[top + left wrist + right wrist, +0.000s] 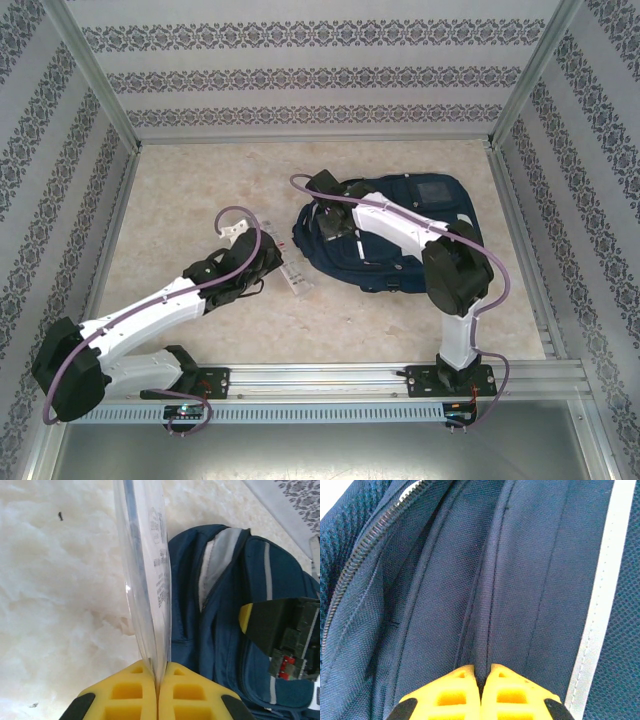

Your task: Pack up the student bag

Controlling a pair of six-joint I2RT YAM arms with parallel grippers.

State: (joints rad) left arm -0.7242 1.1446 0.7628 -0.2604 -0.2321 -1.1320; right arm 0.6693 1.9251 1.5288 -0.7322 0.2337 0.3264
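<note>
Top external view: a navy student bag [372, 265] lies flat on the pale marbled desk [190, 190], right of centre. My right arm [400, 228] reaches over it to its left end. My left arm [150, 310] extends across the desk toward that same end, carrying a clear plastic packet [297, 277] that sits just beside the bag. Whether the two touch, I cannot tell.

Left wrist view: my left jaws are closed flat on the near edge of the packet, which is seen edge-on, running straight out from the yellow fingers [127, 692]. Printed text and a thin dark item show through the plastic; I cannot tell what the item is. To the right, the bag's zip opening [210, 585] gapes slightly, with grey lining showing.

Right wrist view: my right jaws are closed, pinching a raised fold of the bag's navy fabric. A zipper [365, 550] runs up the left and a white stripe [600, 605] runs down the right.

I judge the step in hand to be feeding the packet into the bag. To do it well, I should lift the pinched fold with the right jaws so the mouth gapes wider. Then I should bring the packet in thin edge first, along the line of the zip, and let go once most of it is inside. The plastic looks thin and floppy, so a slow approach should stop it buckling against the rim.
</note>
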